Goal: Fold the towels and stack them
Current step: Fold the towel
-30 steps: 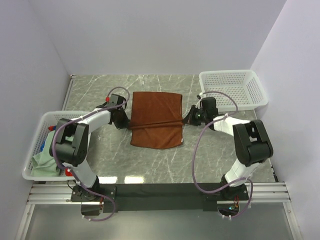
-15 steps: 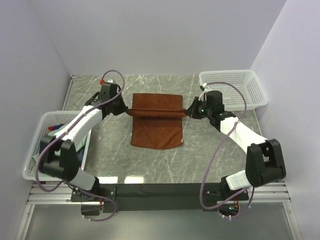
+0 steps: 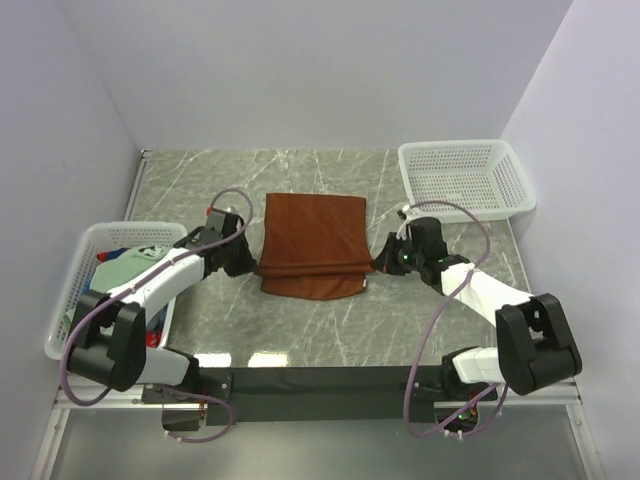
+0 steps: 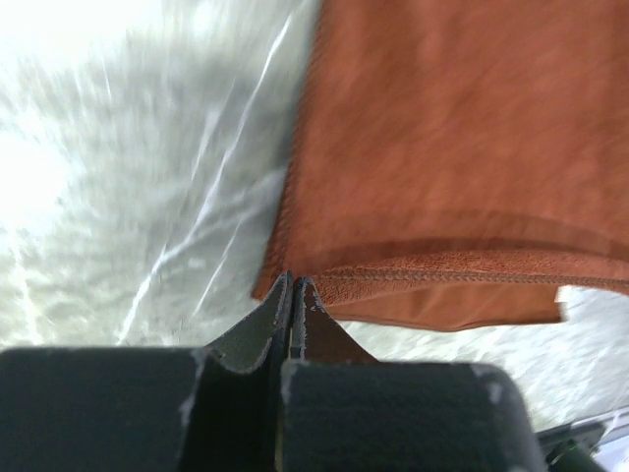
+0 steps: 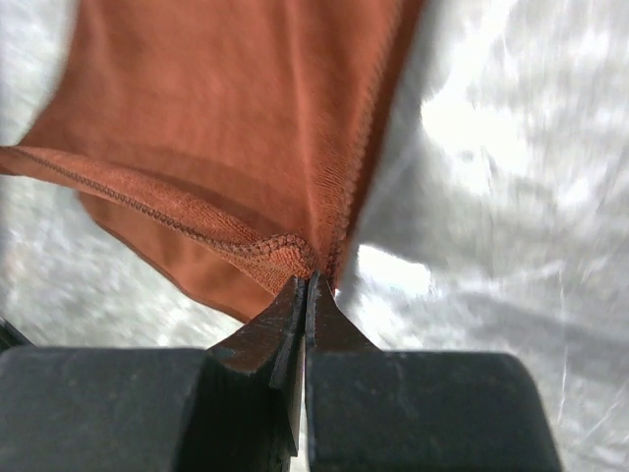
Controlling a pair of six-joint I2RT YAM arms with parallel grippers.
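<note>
A rust-brown towel (image 3: 313, 240) lies in the middle of the marble table, its held edge folded over toward the near edge. My left gripper (image 3: 255, 266) is shut on the towel's left corner, which also shows in the left wrist view (image 4: 293, 280) with the cloth (image 4: 442, 147) spread beyond it. My right gripper (image 3: 378, 264) is shut on the right corner, seen in the right wrist view (image 5: 307, 280) with the hemmed cloth (image 5: 226, 108) bunched at the tips. Both grippers are low by the towel's near edge.
A white mesh basket (image 3: 60, 300) at the left holds more towels, a pale mint-green one (image 3: 128, 262) on top, with bits of blue and red. A second white mesh basket (image 3: 520, 175) stands at the back right, nothing visible in it.
Both grippers rose with the towel's edge, then came toward the near edge and lower, drawing the held edge over the cloth.
</note>
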